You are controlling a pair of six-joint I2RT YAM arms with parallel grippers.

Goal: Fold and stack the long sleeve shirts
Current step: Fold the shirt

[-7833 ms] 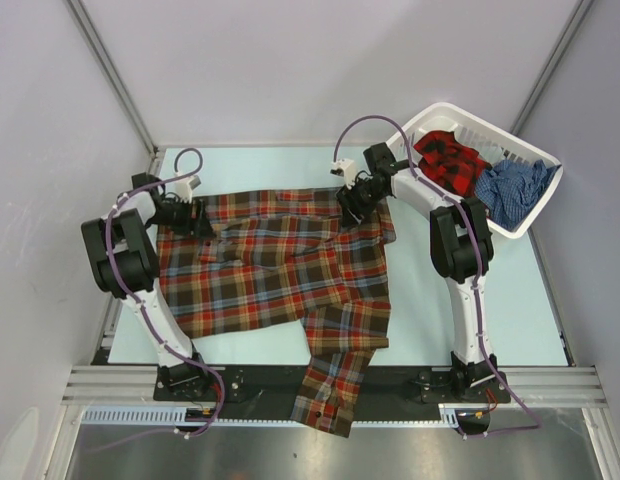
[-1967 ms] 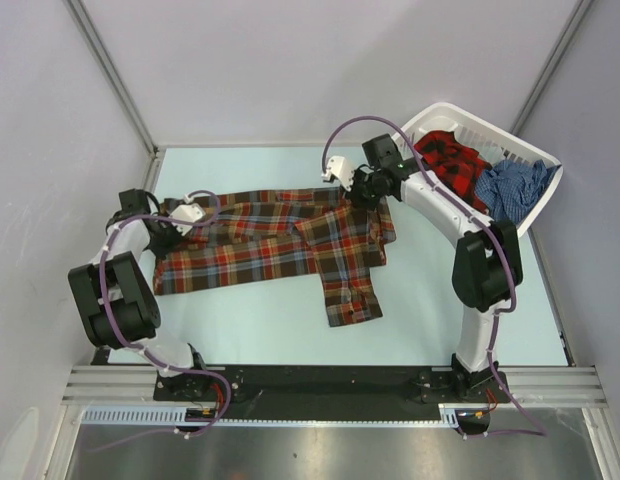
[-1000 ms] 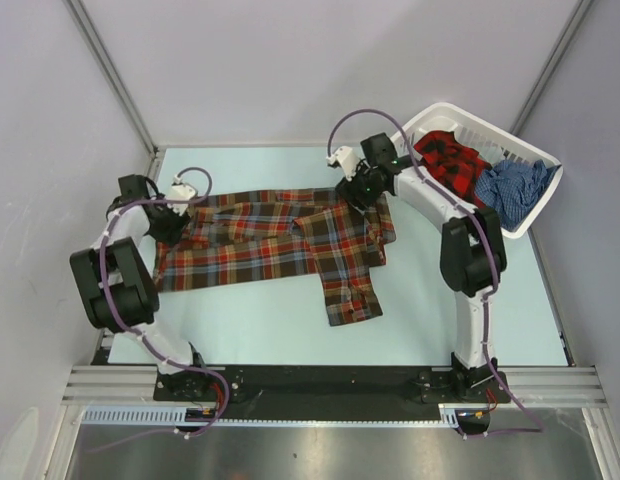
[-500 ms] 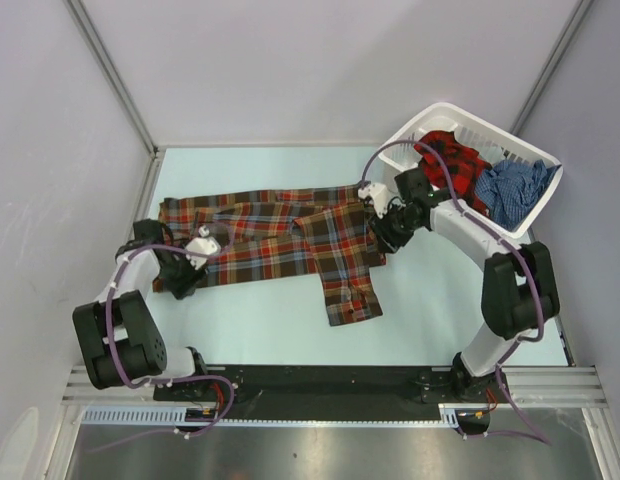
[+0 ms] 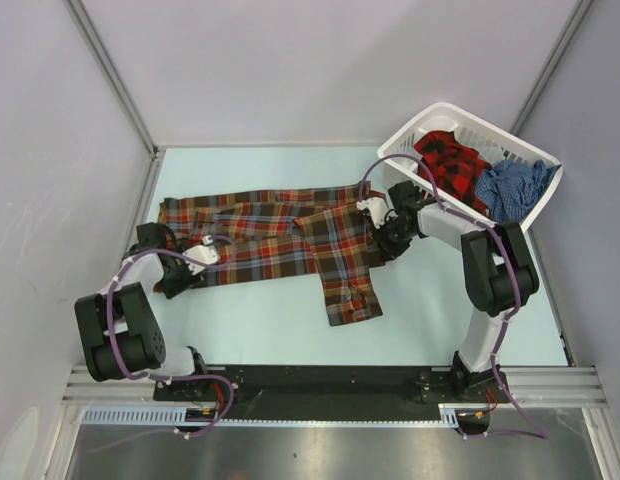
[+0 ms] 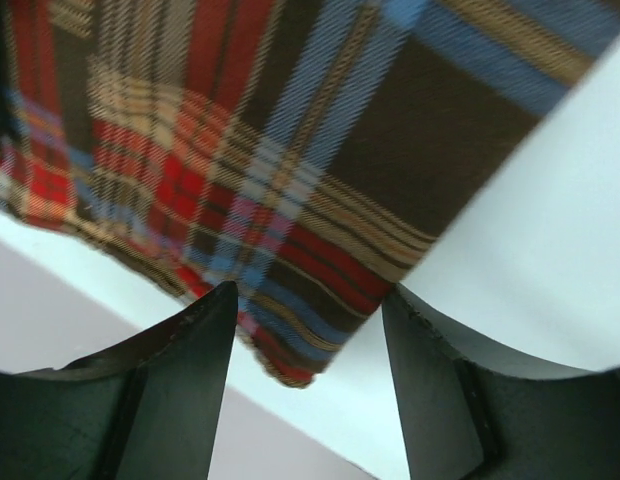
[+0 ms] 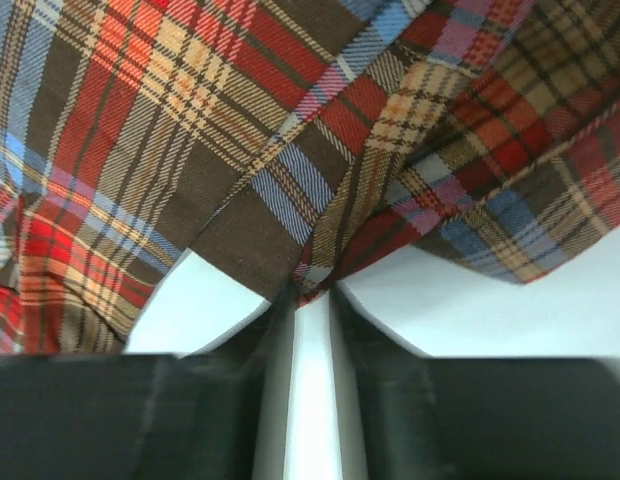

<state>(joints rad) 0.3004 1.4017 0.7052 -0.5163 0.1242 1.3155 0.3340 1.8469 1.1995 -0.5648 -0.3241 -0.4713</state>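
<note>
I'm partway through folding the first shirt. The brown plaid shirt (image 5: pixel 270 235) lies flat across the middle of the table (image 5: pixel 270 320), a long strip running left to right with one sleeve (image 5: pixel 348 290) trailing toward me. The red-and-black shirt (image 5: pixel 448 160) and the blue shirt (image 5: pixel 510 188) wait in the basket (image 5: pixel 410 132) at the far right corner.

My left gripper (image 6: pixel 310 300) sits low at the shirt's near left corner with its jaws wide apart. The tip of the hem lies between them, ungripped. My right gripper (image 7: pixel 312 292) is narrowed to a slit at the shirt's right edge, and a pucker of cloth meets its tips (I judge it pinched, though only just).

Next, I think, the left must close on its corner so both ends can lift together. There is bare table on the near side for the fold. The basket stands close on the right, so that side is tight.
</note>
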